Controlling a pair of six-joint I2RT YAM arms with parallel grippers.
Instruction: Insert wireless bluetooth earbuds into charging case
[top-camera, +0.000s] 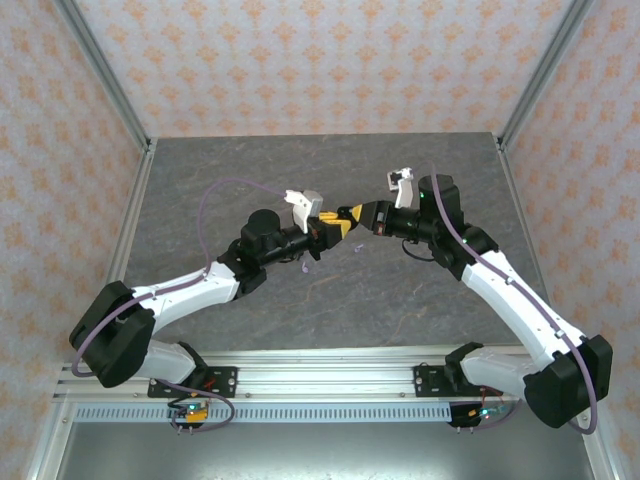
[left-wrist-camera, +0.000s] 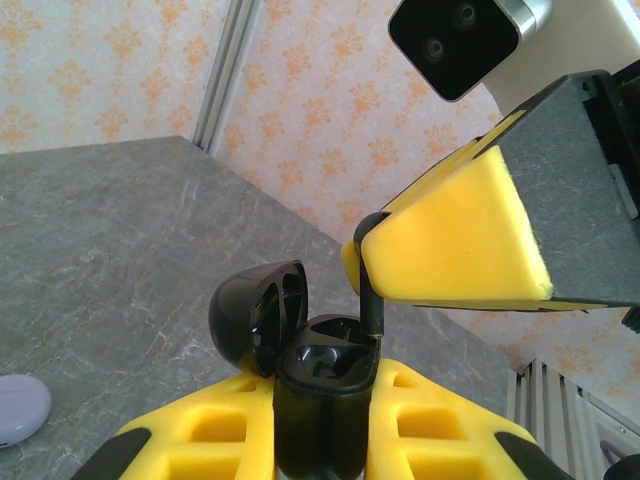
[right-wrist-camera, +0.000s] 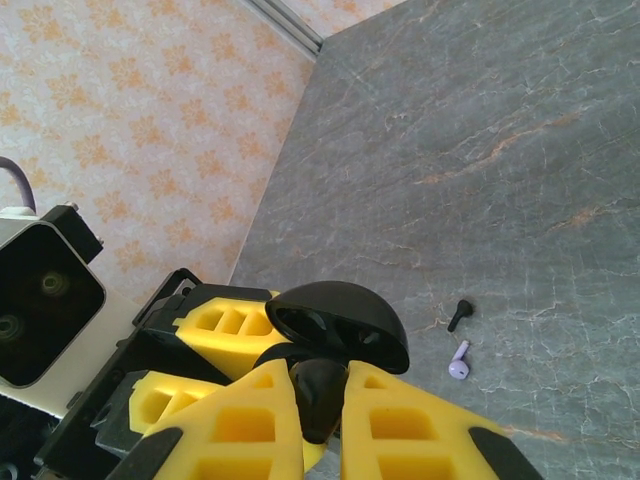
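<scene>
My left gripper is shut on the black charging case, held upright above the table with its lid swung open. My right gripper is shut on a black earbud. From the left wrist, that earbud's stem touches the case's rim at the open wells. The two grippers meet tip to tip over the table's middle. A second black earbud and a pale lilac earbud lie loose on the table below.
A pale lilac rounded puck rests on the grey marbled table, left of the held case. Metal frame posts and patterned walls enclose the table on three sides.
</scene>
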